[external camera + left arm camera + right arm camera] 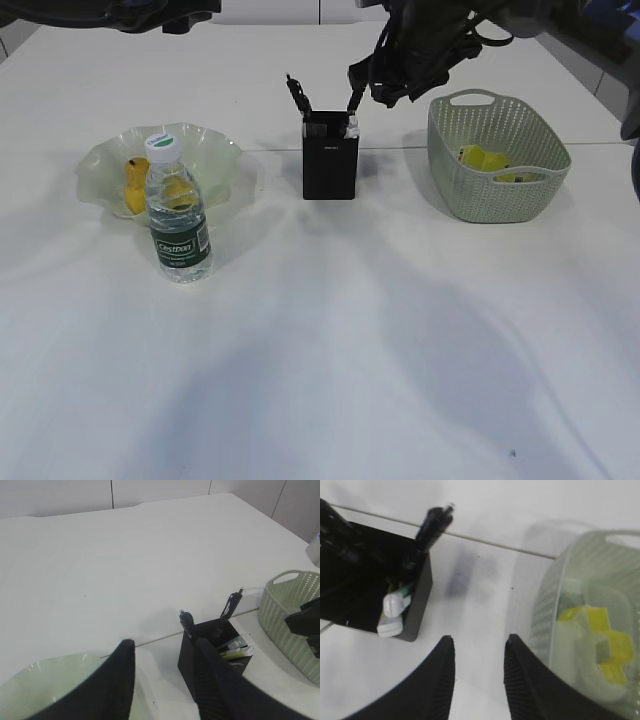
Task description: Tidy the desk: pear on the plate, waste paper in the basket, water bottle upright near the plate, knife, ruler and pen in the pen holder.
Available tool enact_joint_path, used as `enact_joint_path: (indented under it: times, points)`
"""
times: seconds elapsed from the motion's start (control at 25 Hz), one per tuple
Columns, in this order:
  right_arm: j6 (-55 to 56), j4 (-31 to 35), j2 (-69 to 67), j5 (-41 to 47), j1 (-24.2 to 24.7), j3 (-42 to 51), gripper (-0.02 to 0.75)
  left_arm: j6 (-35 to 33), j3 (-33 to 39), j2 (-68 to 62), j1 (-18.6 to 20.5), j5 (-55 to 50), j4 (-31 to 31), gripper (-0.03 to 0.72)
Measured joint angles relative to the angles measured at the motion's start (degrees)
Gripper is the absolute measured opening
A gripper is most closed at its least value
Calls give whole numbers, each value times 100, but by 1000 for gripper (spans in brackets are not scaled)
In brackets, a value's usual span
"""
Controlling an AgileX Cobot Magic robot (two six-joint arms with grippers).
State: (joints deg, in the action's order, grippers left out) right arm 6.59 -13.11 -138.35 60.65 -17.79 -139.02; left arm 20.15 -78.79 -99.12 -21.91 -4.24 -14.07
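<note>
On the plain white counter (330, 350) the job looks all but finished. The small yellow pear (135, 185) lies in the pale green ruffled glass plate (215, 150), and the clear plastic water bottle with its dark green label and white cap (178, 210) stands upright just in front of that plate. The bright yellow zigzag paper strip (597, 635) sits inside the sage-green woven-look basket (455, 195). The matte black square pen holder (330, 170) holds two dark slim items and some pale-ended ones; which is knife, ruler or pen cannot be told. The right gripper (479, 680) hovers between holder and basket, jaws spread and pinching nothing; the left gripper (165, 685) hangs above plate and holder, jaws likewise apart and empty. Judging from this, the step in hand is retreat after the last drop; the next move calls only for lifting both arms clear without brushing the holder.
</note>
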Motion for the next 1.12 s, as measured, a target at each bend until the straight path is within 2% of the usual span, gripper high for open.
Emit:
enact_joint_path:
  times: [0.12, 0.28, 0.68, 0.88, 1.12]
  points:
    - [530, -158, 71, 378, 60, 0, 253, 0, 0, 0, 0, 0, 0, 276]
    - [666, -237, 199, 562, 131, 0, 244, 0, 0, 0, 0, -25, 0, 276]
    - [434, -158, 514, 885, 140, 0, 140, 0, 0, 0, 0, -96, -268, 276]
    - [356, 61, 594, 1086, 140, 0, 94, 0, 0, 12, 0, -127, -620, 276]
    - [158, 273, 671, 1098, 140, 0, 84, 0, 0, 421, 0, -368, -1066, 276]
